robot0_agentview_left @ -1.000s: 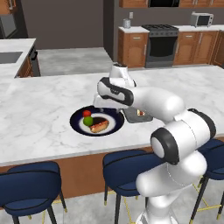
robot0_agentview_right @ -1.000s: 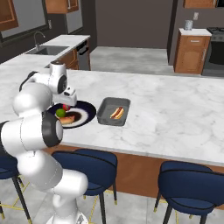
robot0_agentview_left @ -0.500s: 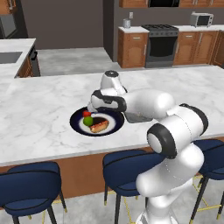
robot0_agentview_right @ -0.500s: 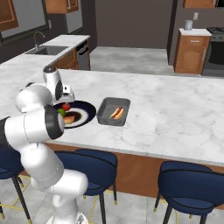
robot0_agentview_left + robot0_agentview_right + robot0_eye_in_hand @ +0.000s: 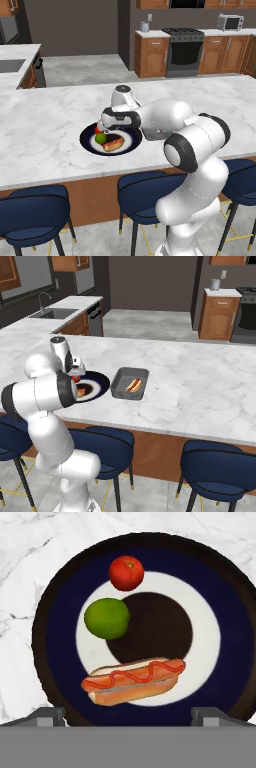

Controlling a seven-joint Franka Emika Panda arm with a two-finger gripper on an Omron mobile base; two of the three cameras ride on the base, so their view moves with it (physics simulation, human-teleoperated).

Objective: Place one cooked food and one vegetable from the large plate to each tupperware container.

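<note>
Three foods on the plate (image 5: 60,602), jaws wide open above it.
Hot dog (image 5: 132,679), lime (image 5: 106,617) and tomato (image 5: 126,572) lie on the plate, lime between the other two. Gripper (image 5: 127,714) hovers over the plate's hot-dog side, holding nothing. Just beside the plate on the bench (image 5: 200,381), a tray (image 5: 120,387) holds another hot dog (image 5: 133,385).

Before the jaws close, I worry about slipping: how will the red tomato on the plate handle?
The tomato looks round and glossy, so it may roll or squirt sideways. It sits near the large plate edge, likely soft; squeeze gently.
</note>
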